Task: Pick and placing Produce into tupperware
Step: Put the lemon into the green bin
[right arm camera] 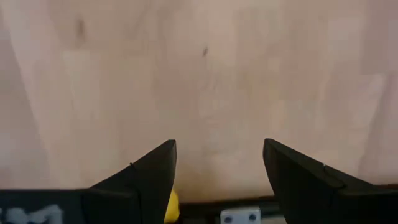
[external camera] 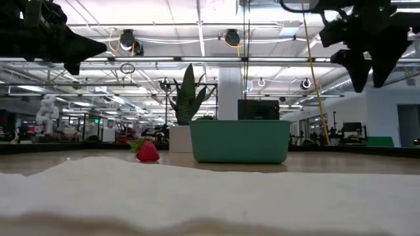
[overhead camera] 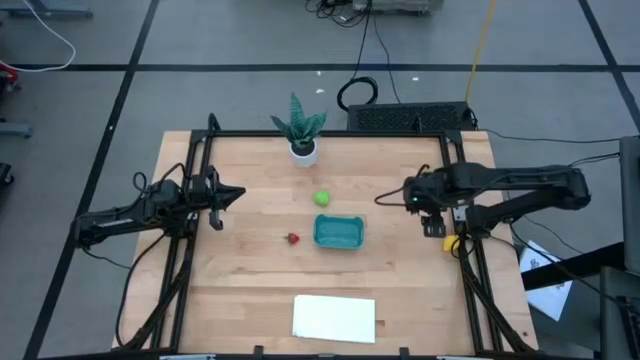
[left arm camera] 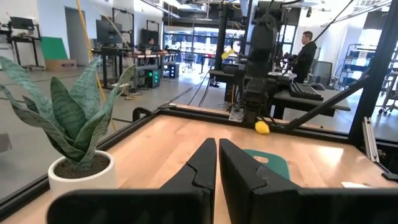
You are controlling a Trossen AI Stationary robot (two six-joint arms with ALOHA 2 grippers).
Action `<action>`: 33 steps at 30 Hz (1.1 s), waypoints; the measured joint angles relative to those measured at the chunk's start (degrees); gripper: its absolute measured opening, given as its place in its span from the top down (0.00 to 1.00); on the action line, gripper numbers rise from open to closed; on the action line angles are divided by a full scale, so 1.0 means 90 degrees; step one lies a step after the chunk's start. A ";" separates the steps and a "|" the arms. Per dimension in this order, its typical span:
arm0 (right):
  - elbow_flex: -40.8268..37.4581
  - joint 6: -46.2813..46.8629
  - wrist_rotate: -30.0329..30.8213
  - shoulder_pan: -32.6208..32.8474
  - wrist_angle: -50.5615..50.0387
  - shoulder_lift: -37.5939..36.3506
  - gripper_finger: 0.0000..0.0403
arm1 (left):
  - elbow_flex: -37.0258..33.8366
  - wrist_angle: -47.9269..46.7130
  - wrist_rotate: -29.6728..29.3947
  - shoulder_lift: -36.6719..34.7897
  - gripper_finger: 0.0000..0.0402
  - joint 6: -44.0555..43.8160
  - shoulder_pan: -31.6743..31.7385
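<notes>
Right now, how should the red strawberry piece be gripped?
Probably from straight above, across its round red body: the strawberry lies alone on open wood, apart from the teal container, leaves off to one side. The open right gripper hovers nearer the yellow piece.

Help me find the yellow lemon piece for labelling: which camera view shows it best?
The left wrist view shows the lemon best: the whole piece lies unobstructed at the table's far edge by the right arm's base. The high view shows a small yellow spot under the right arm. The right wrist view catches a sliver behind one finger. The low view shows none.
</notes>
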 joint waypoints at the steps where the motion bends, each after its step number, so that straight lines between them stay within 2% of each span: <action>1: -0.0031 -0.0073 -0.0096 -0.0001 -0.0005 0.0067 0.42 | 0.0000 0.0000 0.0000 0.0000 0.95 0.0000 0.0000; 6: -0.0442 -0.0682 -0.0132 0.0137 0.0007 0.0272 0.42 | 0.0000 -0.0025 0.0002 0.0000 0.95 -0.0049 0.0000; 12: -0.0959 -0.0715 -0.0576 0.0265 -0.0043 0.0271 0.42 | 0.0000 -0.0173 0.0005 0.0000 0.95 -0.0061 0.0000; 22: -0.1080 -0.0717 -0.0604 0.0617 0.0043 0.0273 0.42 | 0.0000 -0.0189 0.0010 0.0000 0.95 -0.0075 0.0000; 28: -0.1163 -0.0690 -0.0604 0.1144 0.0090 0.0269 0.42 | 0.0002 -0.0192 0.0012 0.0000 0.95 -0.0084 0.0000; 33: -0.1163 -0.0526 -0.0405 0.1289 0.0087 0.0308 0.42 | 0.0002 -0.0198 0.0015 0.0000 0.95 -0.0083 0.0000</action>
